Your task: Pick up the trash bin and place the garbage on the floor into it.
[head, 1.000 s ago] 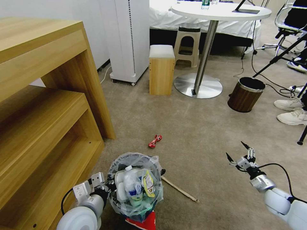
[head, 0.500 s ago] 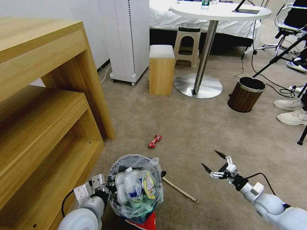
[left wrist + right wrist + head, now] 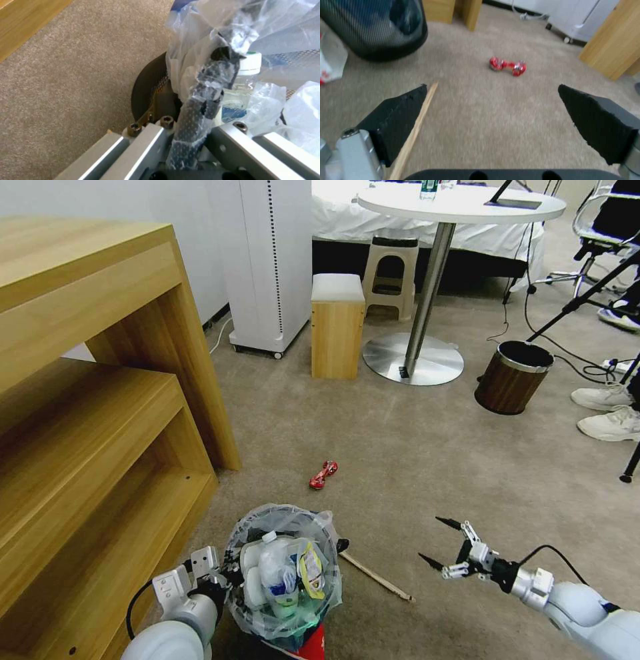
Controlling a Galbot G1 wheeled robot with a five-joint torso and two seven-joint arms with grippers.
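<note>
bin: [image 3: 283, 573] sat at about 6 o'clock in the head view, bag-lined, on the beige floor [image 3: 413, 447], already stuffed with bottles and wrappers; red item poked out under its near edge
left gripper: [image 3: 212, 575] at 9 o'clock of the bin, clamped shut on the bag-covered rim, rim pinched between the jaws in the left wrist view [image 3: 196, 130]
stick: [image 3: 375, 577] lay on the carpet at 3 o'clock of the bin, near end just beside it; not picked yet
right gripper: [image 3: 445, 544] at 3 o'clock of the stick, jaws spread wide, empty, pointed toward stick and bin; the stick ran past one finger [image 3: 396, 125] in the right wrist view
red wrapper: [image 3: 323, 475] farther out, 12 o'clock of the bin, well apart, on the floor
progress: bin grasped and mostly full; judged left: stick, red wrapper
brown bin: [image 3: 513, 377] far, 1 o'clock, not involved
</note>
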